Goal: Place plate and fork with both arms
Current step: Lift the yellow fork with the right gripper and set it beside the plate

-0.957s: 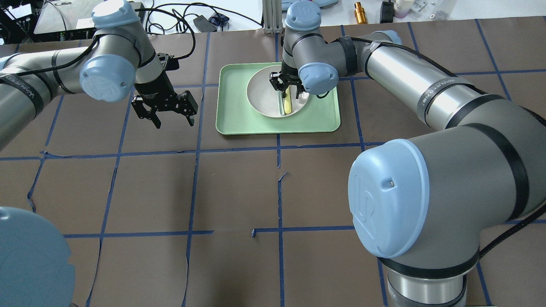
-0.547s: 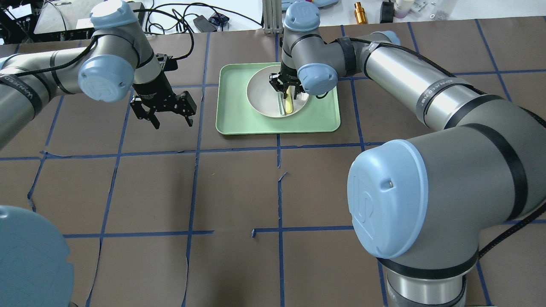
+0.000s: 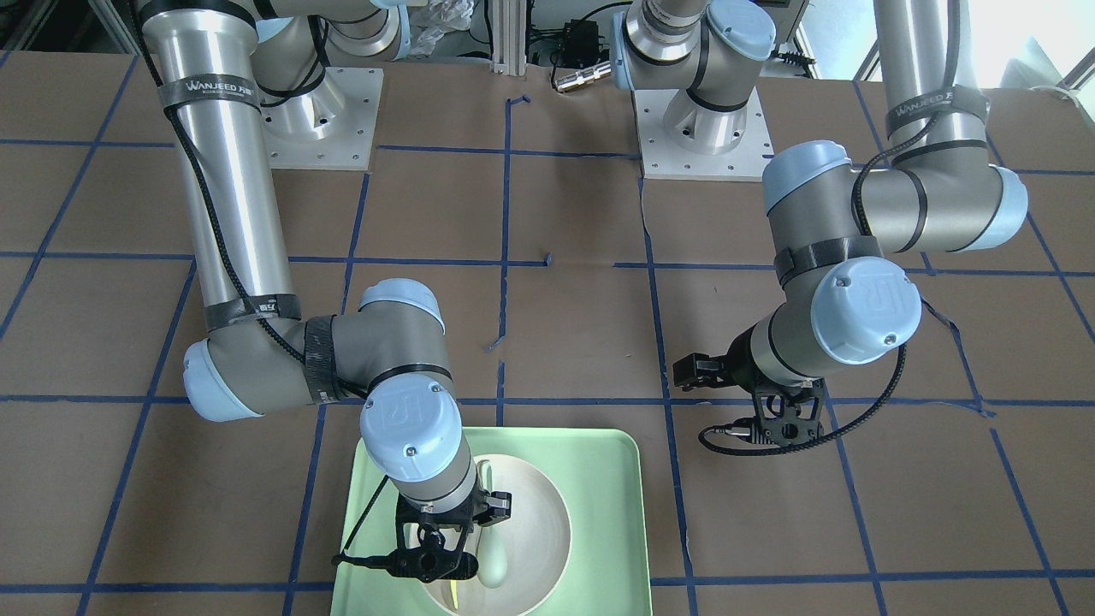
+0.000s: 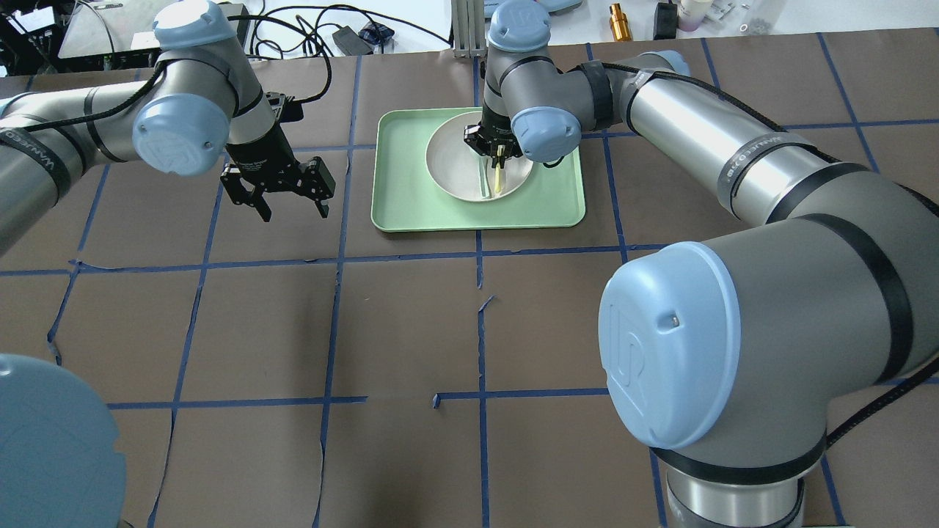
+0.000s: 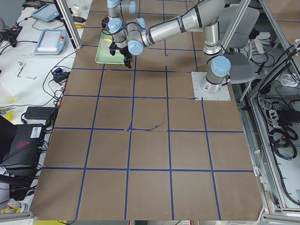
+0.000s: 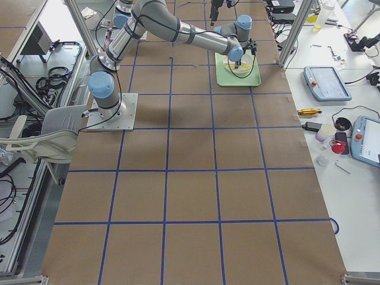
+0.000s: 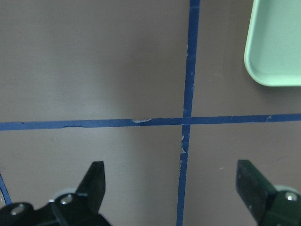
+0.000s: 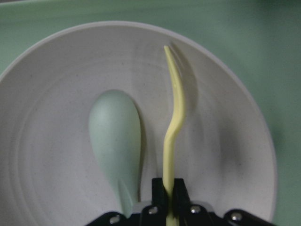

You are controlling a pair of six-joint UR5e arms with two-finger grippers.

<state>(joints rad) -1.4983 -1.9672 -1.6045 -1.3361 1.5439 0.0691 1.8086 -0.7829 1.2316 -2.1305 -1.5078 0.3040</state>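
The off-white plate (image 4: 451,161) sits in the mint-green tray (image 4: 411,198). My right gripper (image 4: 496,152) is over the plate, shut on the handle of the yellow fork (image 4: 498,176). In the right wrist view the fork (image 8: 175,108) is pinched on edge between the fingertips (image 8: 159,190), with its tines pointing away over the plate (image 8: 225,155). My left gripper (image 4: 293,213) is open and empty above the bare table, left of the tray. Its wrist view shows its two fingers (image 7: 96,181) wide apart and the tray's corner (image 7: 277,42).
A pale grey-green spoon (image 8: 115,136) lies in the plate beside the fork. The table is brown paper with blue tape lines (image 4: 337,257). Cables and small items (image 4: 620,22) lie beyond the far edge.
My right gripper has shut on the fork, which now stands on edge instead of lying flat. My left gripper has barely moved.
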